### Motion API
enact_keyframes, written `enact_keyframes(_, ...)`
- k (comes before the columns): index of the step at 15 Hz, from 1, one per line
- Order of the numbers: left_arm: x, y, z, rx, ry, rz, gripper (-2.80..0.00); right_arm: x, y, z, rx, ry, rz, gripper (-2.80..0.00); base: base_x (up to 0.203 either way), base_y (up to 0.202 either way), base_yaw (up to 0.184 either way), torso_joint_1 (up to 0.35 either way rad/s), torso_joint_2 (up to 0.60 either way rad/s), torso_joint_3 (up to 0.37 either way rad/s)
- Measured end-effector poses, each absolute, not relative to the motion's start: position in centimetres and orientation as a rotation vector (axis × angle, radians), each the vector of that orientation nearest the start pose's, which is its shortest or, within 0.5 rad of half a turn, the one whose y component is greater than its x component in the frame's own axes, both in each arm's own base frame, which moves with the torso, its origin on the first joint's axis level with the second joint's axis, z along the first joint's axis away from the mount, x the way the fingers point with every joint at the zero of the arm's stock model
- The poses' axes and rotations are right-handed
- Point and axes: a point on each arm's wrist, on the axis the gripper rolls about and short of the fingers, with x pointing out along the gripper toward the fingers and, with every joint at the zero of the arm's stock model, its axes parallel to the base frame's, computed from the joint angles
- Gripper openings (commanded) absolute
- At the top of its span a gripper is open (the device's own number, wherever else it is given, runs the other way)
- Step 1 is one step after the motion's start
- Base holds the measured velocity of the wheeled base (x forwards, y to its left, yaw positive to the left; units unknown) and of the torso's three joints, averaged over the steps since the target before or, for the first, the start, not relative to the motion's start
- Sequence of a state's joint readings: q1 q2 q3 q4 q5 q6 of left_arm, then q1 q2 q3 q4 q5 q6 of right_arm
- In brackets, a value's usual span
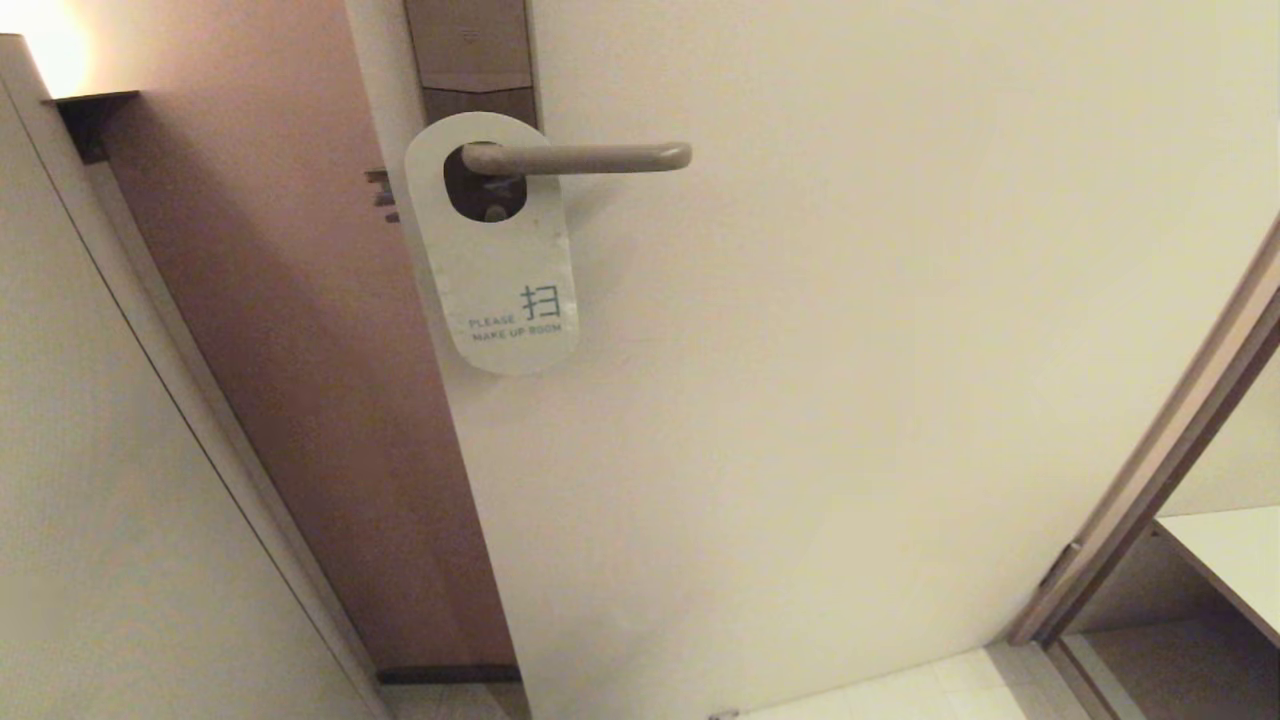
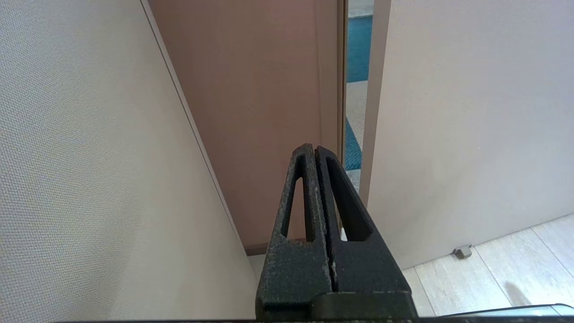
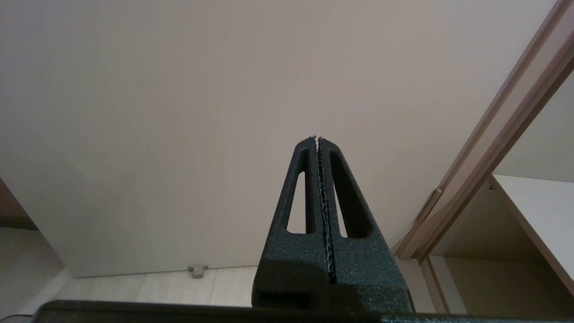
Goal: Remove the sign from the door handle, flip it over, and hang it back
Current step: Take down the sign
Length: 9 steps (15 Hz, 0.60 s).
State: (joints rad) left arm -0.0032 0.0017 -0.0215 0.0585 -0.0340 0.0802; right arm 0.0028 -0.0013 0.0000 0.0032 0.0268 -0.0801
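Left hand [image 2: 316, 148]: fingers pressed together, nothing between them, pointing toward the narrow gap where the door's [image 1: 850, 400] latch edge stands off from a brown panel [image 1: 300, 350]; blue carpet [image 2: 358, 49] shows through that gap. Right hand [image 3: 317, 139]: fingers likewise closed flat on each other, empty, aimed at the bare door face low down, with the door frame [image 3: 493, 134] running diagonally beside it and a pale shelf [image 3: 538, 215] past the frame. Neither hand appears in the head view; both sit low, well apart from the sign. Sign [image 1: 495, 270]: white side out, hanging on the handle [image 1: 580, 157] by its oval hole, slightly tilted, its upper end overlapping the lock plate [image 1: 470, 60] and its left edge stopping just short of the door's edge. Lettering in teal near its lower end: a large Chinese character, then "PLEASE MAKE UP ROOM" in two lines. Handle: horizontal bar, free end pointing toward the robot's right, with open door face beyond its tip and below the sign. Wall [image 1: 100, 500]: pale, on the left, close beside the brown panel, with a lit lamp bracket [image 1: 90, 105] at its top. Floor [image 3: 179, 282]: light tiles, with a small door stop [image 3: 197, 270] at the door's foot.
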Motion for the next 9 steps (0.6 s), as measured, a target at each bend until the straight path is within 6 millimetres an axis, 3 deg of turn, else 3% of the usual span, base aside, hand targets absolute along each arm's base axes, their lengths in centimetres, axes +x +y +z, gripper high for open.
enact_keyframes(9, -2.45, -0.08, 7.56, 0.092, 0.037, -0.043, -2.8, -2.29, 0.05, 7.52, -0.079, 0.0, 0.03, -2.8, 0.0, 0.0, 0.0, 0.0, 0.0, 0.0)
